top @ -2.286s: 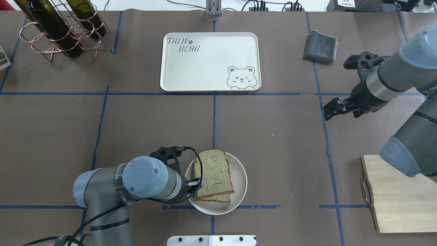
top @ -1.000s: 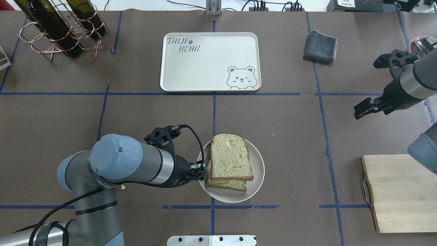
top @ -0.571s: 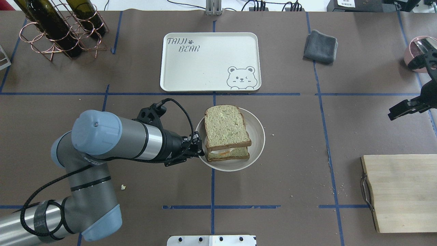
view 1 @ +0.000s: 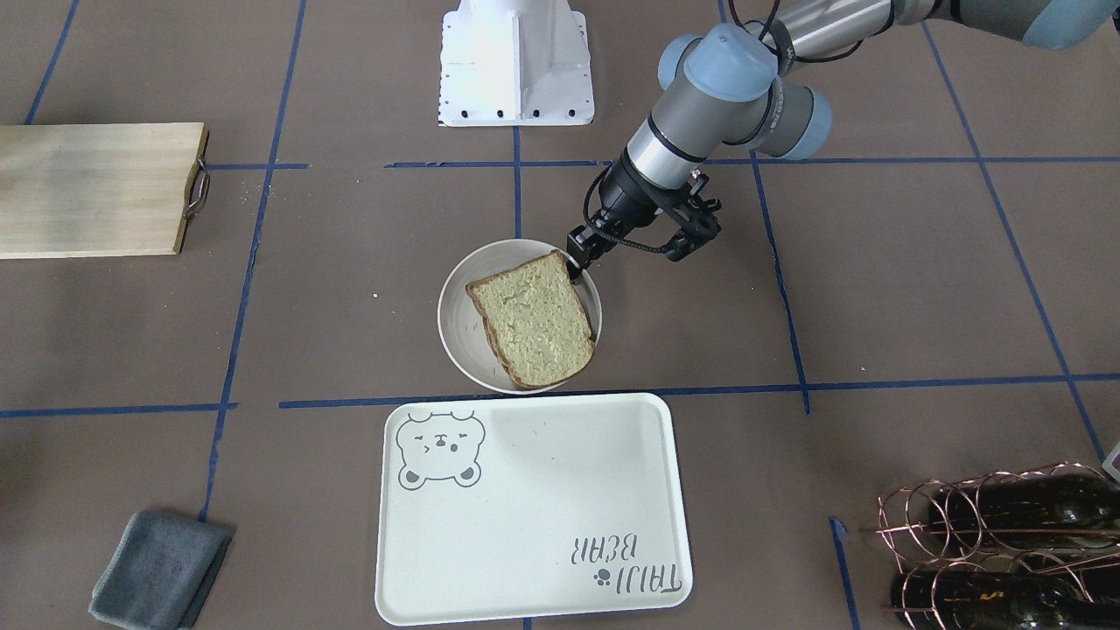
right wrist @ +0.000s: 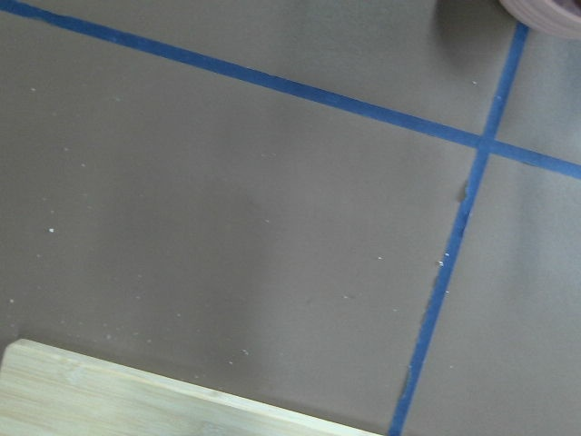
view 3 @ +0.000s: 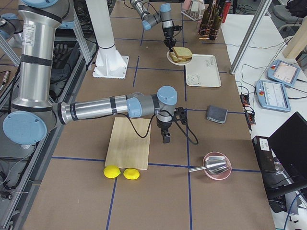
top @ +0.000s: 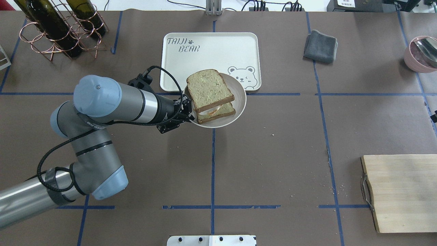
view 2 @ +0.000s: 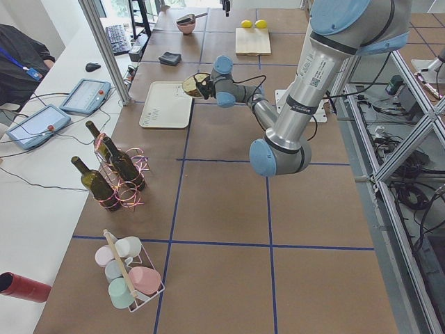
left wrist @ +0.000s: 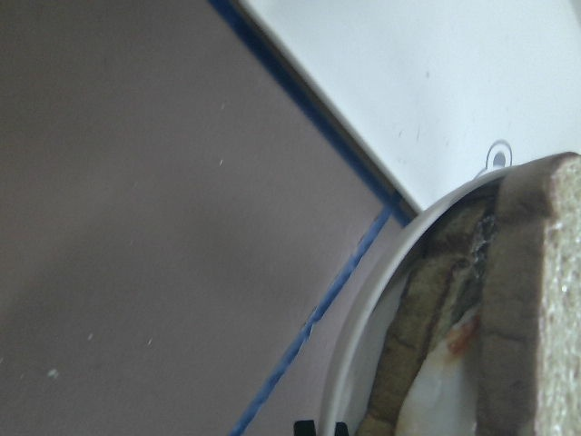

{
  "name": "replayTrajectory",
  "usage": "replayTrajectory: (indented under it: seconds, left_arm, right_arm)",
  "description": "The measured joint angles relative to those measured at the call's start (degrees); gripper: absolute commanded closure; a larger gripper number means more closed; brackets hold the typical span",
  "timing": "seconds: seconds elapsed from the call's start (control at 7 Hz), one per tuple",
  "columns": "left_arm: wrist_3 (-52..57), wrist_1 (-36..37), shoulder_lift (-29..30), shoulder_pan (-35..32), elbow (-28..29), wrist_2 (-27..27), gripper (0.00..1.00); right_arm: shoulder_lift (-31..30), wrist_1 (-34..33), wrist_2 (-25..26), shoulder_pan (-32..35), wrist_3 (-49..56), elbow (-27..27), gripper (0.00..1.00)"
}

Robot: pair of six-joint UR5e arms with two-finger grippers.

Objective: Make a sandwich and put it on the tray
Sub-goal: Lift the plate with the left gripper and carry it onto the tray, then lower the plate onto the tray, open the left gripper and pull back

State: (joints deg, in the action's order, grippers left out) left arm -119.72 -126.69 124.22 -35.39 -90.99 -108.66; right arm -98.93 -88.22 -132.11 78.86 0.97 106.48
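Our left tool (top: 189, 115) pinches the plate (top: 241, 101) carrying the sandwich (top: 209, 89), beside the tray (top: 211, 51). Our right tool (view 3: 166, 138) is gripping nothing.

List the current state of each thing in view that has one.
sandwich: assembled, egg showing between the slices, lying on the plate.
plate: lifted, gripped at its rim, at the tray's near edge.
left gripper: shut on the plate.
tray: lying flat, sandwich not on it yet.
right gripper: beside the cutting board, open or shut cannot be told.
pink bowl: upright, spoon resting in it.
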Motion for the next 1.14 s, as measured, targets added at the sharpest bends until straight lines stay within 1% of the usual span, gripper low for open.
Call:
replayTrajectory:
  seconds: [0.29,0.43,0.57,0.71,1.0,1.14]
  left_arm:
    - [-5.3,-0.3,6.8,-2.1,10.5,2.6,1.00]
    - [-6.1,-1.2,9.6,-2.5,15.9,4.7,1.00]
    - [-6.5,-3.6,11.9,-2.6,21.2,6.3,1.00]
    - [-6.9,-6.3,13.5,-2.6,25.5,7.3,1.00]
    - [-7.1,-8.8,15.3,-2.6,30.4,7.8,1.00]
    - [-7.2,-9.3,15.8,-2.6,31.6,8.2,0.71]
  right_arm:
    - [0.0,-0.3,-0.8,3.9,5.6,-3.4,0.00]
    - [0.1,-1.1,-0.8,4.7,6.3,-3.8,0.00]
    - [-0.1,-1.4,-0.9,5.5,6.3,-3.8,0.00]
    - [-0.2,-1.5,-1.0,6.0,6.0,-3.7,0.00]
    - [0.0,-1.1,-1.0,6.6,5.6,-3.5,0.00]
    - [0.1,-1.0,-0.9,7.1,5.3,-3.6,0.00]
